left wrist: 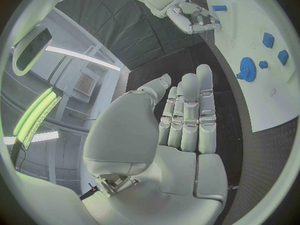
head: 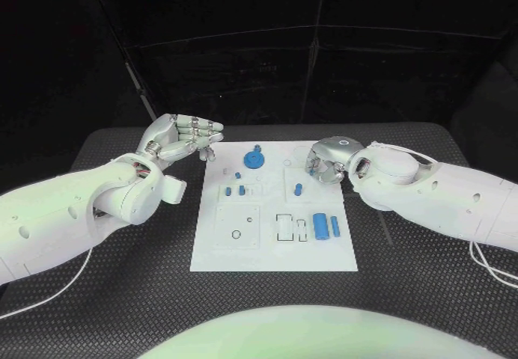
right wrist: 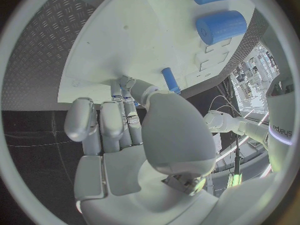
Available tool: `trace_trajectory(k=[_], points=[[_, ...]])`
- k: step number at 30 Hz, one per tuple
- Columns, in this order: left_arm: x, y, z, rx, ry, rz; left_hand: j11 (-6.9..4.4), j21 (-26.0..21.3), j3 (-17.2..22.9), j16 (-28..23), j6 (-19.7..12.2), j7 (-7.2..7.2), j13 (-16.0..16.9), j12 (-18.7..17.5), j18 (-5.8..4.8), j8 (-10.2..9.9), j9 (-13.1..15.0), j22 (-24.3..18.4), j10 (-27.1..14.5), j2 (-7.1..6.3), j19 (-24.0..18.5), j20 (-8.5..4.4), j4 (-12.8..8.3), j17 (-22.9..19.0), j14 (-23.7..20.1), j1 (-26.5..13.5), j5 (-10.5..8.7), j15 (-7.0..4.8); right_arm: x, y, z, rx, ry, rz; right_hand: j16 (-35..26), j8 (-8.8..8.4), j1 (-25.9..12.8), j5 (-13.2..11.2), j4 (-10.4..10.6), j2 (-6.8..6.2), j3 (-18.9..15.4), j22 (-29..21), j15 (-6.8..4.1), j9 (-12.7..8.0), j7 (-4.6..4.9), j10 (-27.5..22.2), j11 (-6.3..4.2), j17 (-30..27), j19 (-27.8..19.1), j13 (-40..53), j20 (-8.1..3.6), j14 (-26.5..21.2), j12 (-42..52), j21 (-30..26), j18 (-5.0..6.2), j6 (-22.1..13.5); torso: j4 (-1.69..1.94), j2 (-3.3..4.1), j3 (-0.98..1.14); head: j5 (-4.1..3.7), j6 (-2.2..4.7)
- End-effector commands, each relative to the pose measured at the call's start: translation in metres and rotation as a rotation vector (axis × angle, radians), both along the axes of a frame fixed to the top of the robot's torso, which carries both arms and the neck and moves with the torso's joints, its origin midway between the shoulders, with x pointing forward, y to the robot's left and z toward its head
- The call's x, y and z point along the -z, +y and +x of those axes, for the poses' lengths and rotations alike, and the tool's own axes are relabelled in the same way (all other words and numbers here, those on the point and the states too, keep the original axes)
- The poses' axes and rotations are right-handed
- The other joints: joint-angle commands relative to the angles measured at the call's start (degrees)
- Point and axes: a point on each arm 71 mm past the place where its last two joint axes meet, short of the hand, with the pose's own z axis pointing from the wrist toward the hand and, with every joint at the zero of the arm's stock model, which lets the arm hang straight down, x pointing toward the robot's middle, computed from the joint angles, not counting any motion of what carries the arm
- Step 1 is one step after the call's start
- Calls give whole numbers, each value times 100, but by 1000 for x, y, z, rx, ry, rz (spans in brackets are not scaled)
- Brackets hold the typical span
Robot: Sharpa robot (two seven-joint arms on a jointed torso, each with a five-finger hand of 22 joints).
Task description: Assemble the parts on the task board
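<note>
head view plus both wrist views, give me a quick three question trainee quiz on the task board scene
1. True or false: the left robot hand holds a blue part.
2. Which side of the task board is the right robot hand at? A) near right corner B) far right edge C) far left edge
3. Fill in: the blue gear lies in the board's ___ half, far or near.

Key
1. False. In the left wrist view its fingers are straight, with nothing in them, and it hangs off the board's left edge.
2. B. Its fingers reach down to the board there.
3. Far, left of the middle.
</note>
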Motion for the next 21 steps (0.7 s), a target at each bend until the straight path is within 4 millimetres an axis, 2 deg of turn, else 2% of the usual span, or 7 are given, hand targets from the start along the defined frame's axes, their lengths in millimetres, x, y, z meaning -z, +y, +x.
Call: trace_trajectory(k=[1,12,21], points=[[-1,-1,0,12,3,-10,17,-18,-8,-31,26,17,10,-21,32,-29,-6,-5,-39,65,-18,32,-38,-8,-58,11,19,0,1,2,-2,9,-20,12,46,25,11,-24,-9,84,26,79,-37,27,-1,70,-15,7,71,-3,9,175,14,58,-86,53,-5,-2,1,6,0],[-1,-1,-1,16,5,-10,21,-33,-3,-38,21,25,10,-24,32,-36,-9,-18,-47,76,-17,33,-52,-12,-66,34,20,2,-8,-1,-9,10,-73,60,61,30,21,-27,-27,91,41,156,-46,28,-8,100,-25,15,116,-5,1,179,12,107,-101,72,-5,-11,-4,13,-11],[-1,0,0,15,6,-9,31,-46,-1,-46,11,40,9,-31,31,-45,-12,-30,-62,84,-17,35,-61,-16,-75,48,20,7,-26,2,-24,-12,-92,131,73,21,2,-39,-37,62,35,181,-46,24,-4,96,-20,19,129,-14,-4,181,-7,126,-106,69,4,-8,-3,19,16]])
